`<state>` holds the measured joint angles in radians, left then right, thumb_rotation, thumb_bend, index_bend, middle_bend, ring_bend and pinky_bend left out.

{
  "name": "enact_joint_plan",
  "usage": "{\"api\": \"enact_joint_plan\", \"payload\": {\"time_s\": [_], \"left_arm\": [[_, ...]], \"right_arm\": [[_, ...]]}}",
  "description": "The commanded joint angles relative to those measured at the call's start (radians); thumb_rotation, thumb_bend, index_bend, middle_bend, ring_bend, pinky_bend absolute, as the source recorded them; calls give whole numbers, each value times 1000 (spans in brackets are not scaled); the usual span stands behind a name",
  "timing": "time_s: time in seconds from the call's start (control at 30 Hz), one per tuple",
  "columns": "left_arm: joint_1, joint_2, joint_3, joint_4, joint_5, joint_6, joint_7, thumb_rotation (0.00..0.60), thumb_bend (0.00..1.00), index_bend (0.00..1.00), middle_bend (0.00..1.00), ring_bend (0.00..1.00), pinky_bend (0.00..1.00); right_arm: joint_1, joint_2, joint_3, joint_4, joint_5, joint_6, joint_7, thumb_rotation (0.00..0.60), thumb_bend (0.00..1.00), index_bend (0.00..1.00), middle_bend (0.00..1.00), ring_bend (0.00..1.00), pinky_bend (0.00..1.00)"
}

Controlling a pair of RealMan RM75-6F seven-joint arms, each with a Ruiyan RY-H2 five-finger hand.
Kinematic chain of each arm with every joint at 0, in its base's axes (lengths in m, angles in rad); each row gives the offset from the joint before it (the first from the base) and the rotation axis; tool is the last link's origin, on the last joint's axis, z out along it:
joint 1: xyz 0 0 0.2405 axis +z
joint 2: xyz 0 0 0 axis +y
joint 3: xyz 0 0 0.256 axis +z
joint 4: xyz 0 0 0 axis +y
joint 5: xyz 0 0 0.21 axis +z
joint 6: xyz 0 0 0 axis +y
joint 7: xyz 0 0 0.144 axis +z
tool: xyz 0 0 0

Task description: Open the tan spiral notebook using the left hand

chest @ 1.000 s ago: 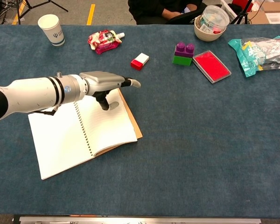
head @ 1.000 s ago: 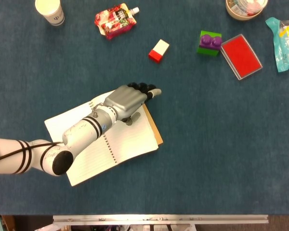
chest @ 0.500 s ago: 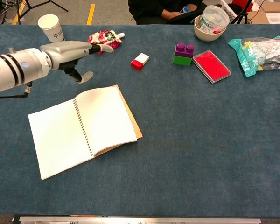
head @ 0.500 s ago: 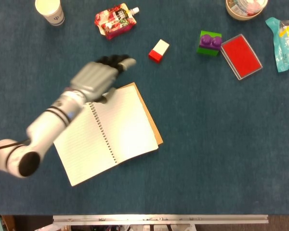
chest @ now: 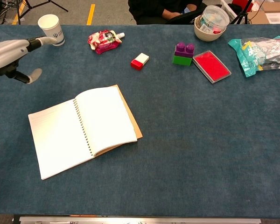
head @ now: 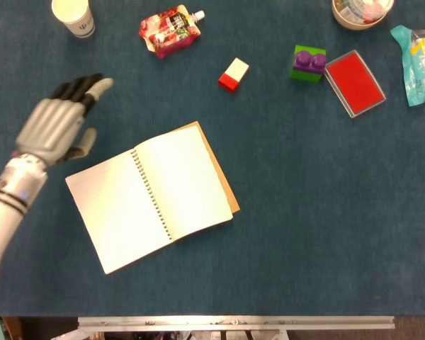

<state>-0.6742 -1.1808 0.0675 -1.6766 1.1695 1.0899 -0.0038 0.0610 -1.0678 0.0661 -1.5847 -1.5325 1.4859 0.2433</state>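
I have pulled my left hand [head: 53,127] off the tan spiral notebook [head: 152,193] and away to the side, fingers spread and holding nothing, while the notebook lies open on the blue surface [head: 312,212], so I think the job is done.

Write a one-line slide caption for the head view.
Tan spiral notebook lies open on the blue table; the left hand hovers empty beside it.

Head view overhead, chest view oblique, shared table [head: 326,212]
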Motion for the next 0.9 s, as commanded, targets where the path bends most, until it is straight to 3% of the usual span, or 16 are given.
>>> {"api": "enact_joint_plan", "payload": {"time_s": [0.03,0.4,0.67,0.9], "left_arm": [[99,24,39,20,62,107,-38,600,509,0,0,0,98],[351,64,55,28,140,375,-127,600,508,0,0,0,98],[464,93,52,-13,127,438,-114,600,509,0,0,0,98],[508,95,31,-13,161,456,-120,600,508,0,0,0,98]], "right_arm": [[7,9,-2,-13,-1,-13,-24,600,394,363,373,234,291],[25,26,-3,-67,8,-41,-80,600,395,363,373,234,291],[36,27,-3,-86,7,-53,-98,600,394,363,373,234,291],[41,26,-3,-92,2,-52,-100,600,395,363,373,234,291]]}}
